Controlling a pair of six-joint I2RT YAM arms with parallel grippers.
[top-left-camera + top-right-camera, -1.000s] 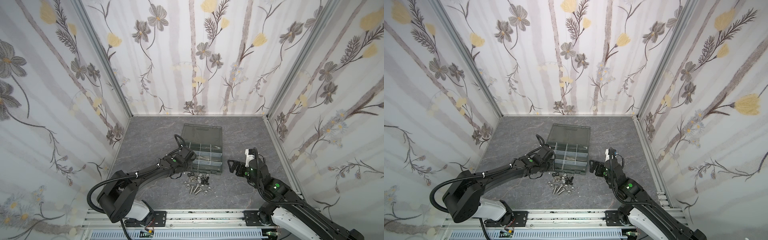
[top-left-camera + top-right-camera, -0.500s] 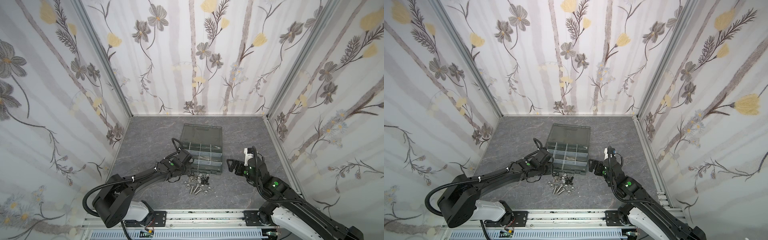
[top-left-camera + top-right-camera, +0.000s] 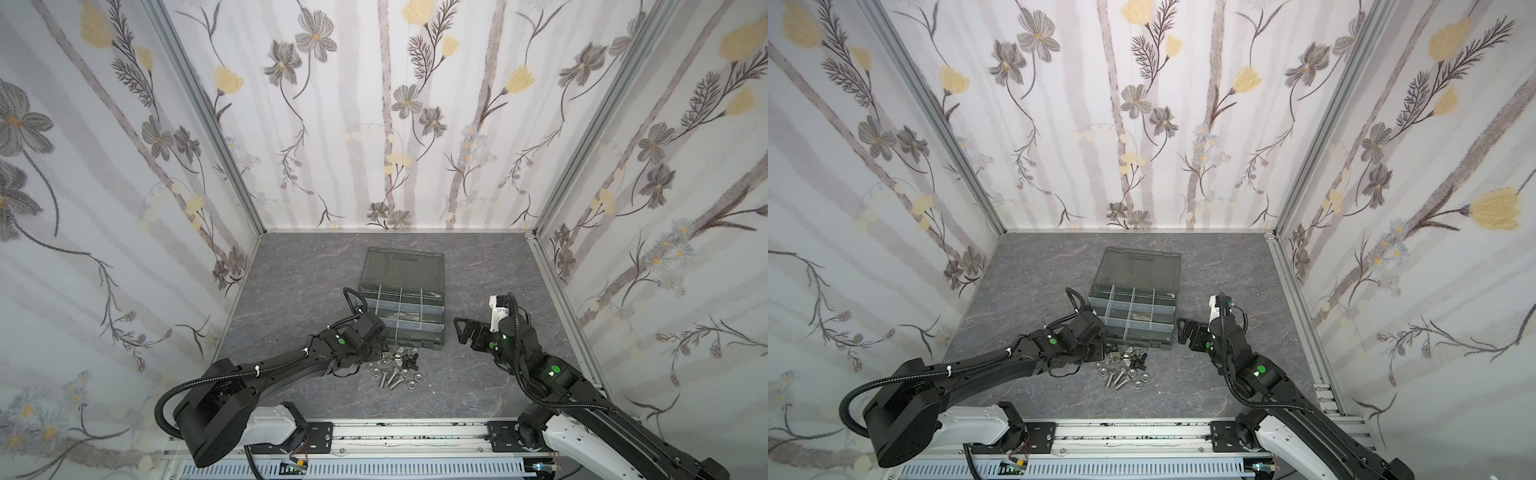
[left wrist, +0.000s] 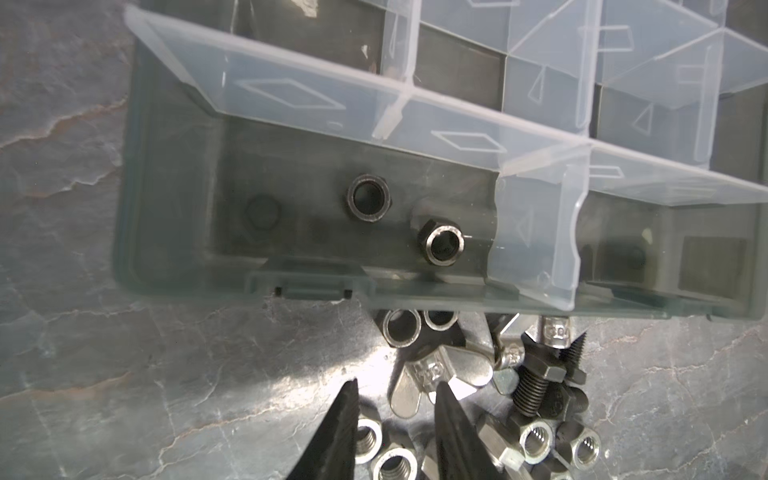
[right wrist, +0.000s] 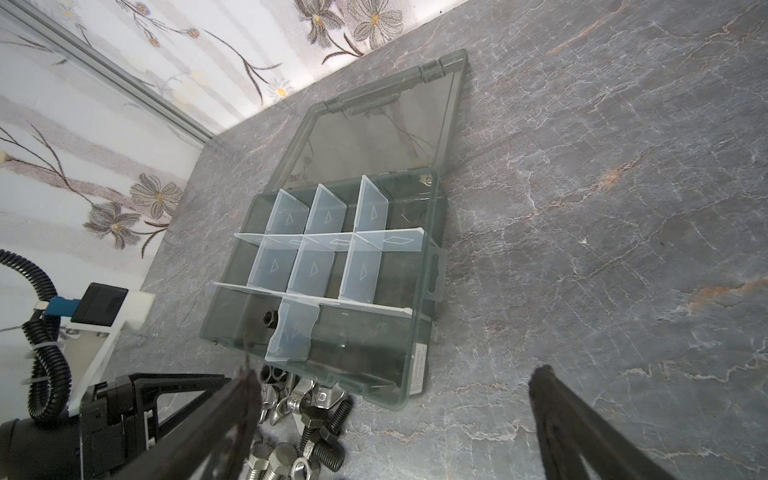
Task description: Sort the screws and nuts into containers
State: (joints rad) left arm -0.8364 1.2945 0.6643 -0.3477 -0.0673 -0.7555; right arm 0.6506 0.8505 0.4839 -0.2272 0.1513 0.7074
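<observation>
A: Hovering low at the left edge of the heap (image 3: pixel 395 370) — left gripper (image 4: pixel 397 399), jaws parted only a slit, nothing betw. them as far as the wrist cam shows.

B: What's under it?

A: Silver hex nuts (image 4: pixel 368 438) right beside the fingertips (image 4: pixel 347 428), a wing nut (image 4: pixel 432 374) just beyond. All loose on the table (image 3: pixel 291 299), jumbled w/ the screws (image 3: pixel 390 379), touching one another, just in front of the case (image 3: pixel 428 341).

B: How'd they handle, you reckon?

A: Light, hard, slick steel, I'd say — no give at all. Flat hex nuts want a pinch across two opposite flats; the wing nut by its wings. Screws look set to roll, so take the shaft crosswise, close under the head.

B: Anything sorted yet?

A: Two black nuts (image 4: pixel 369 198) lie in the near-left compartment (image 4: pixel 316 232), apart from each other. Other compartments: look empty. Lid (image 3: pixel 402 268) lies flat open behind.

B: And over on the right?

A: Right gripper (image 3: pixel 460 332), well clear of the heap, beside the case's right end. Jaws at full spread, holding nothing.

B: Risk?

A: Tight cluster. Closing on one nut prob. nudges its neighbours, or grabs two at once. Best pick from the outer edge, where there's bare table either side.
</observation>
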